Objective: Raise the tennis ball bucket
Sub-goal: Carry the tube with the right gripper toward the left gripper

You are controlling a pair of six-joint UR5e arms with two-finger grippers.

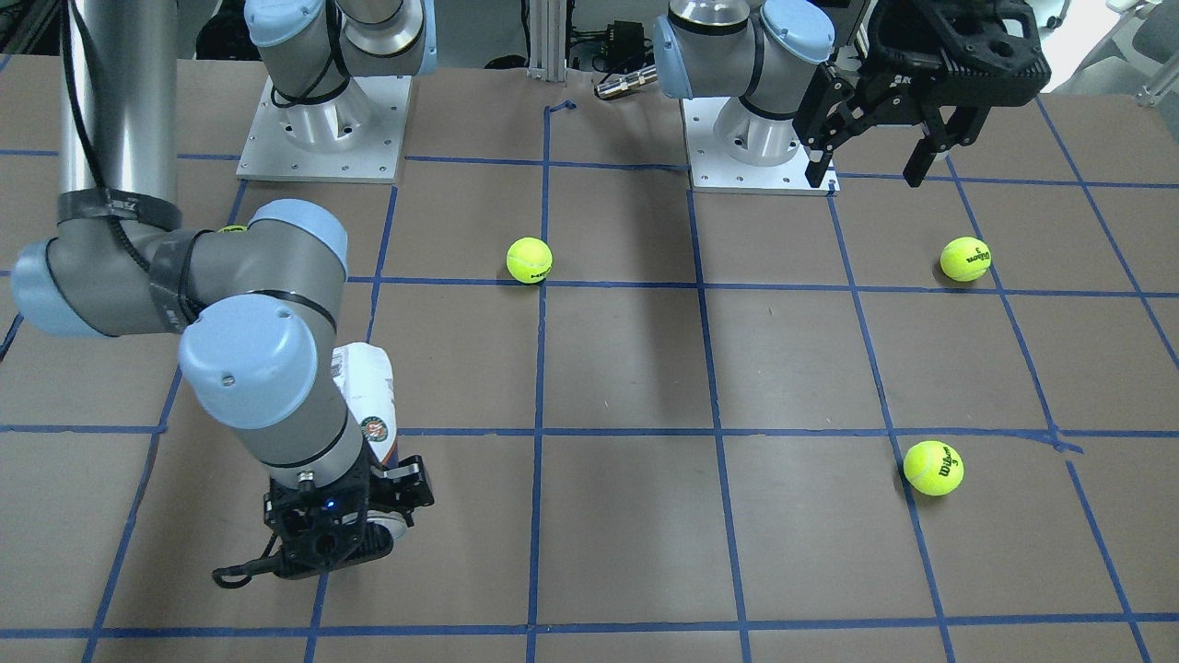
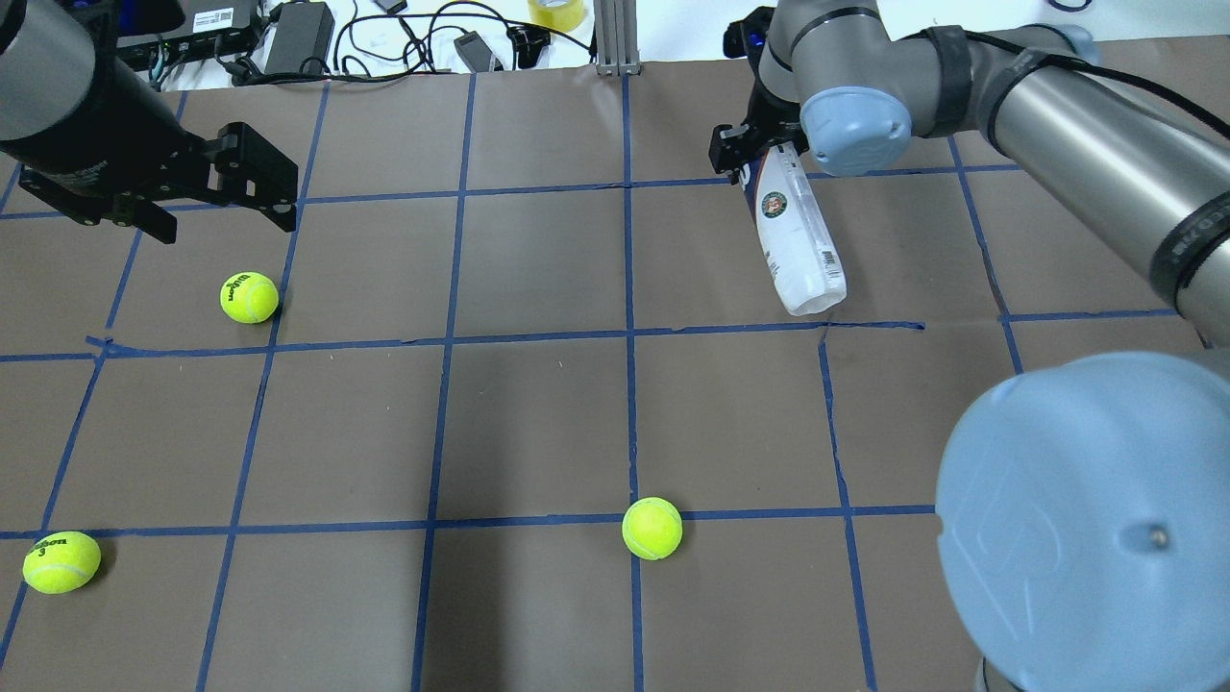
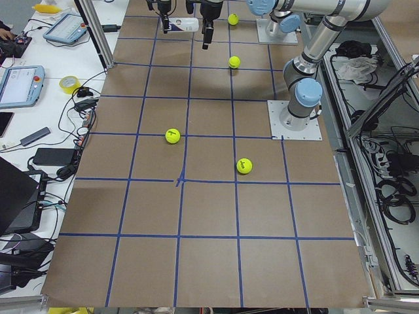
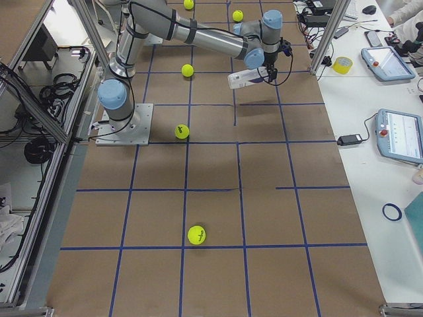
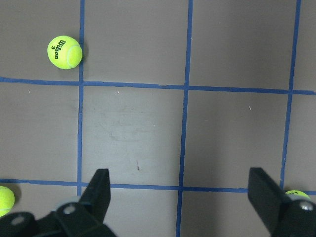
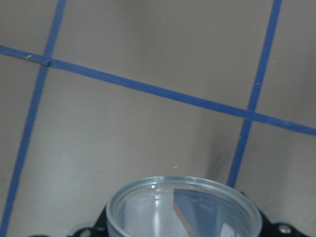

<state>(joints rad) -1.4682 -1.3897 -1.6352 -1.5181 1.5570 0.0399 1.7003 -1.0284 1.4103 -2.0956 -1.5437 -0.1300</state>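
Here the right gripper (image 2: 757,159) is pinching the can (image 2: 796,245) by one end, its fingers pressed against the clear wall. The can hangs clear of the table (image 2: 538,423), lying close to level with a slight tilt, and its shadow falls on the brown surface below it. Its free end points back toward the robot's side, and the white label faces up in the overhead view. The right wrist view looks straight along the can into its silver-rimmed open mouth, with blue tape lines crossing the table beyond. The left gripper (image 1: 873,158) hovers above the table on the other side, well apart from the can, with its fingers spread wide and nothing between them. Five balls (image 2: 249,297) lie scattered on the table, among them one near the left gripper, one at the near left edge, one near the middle.
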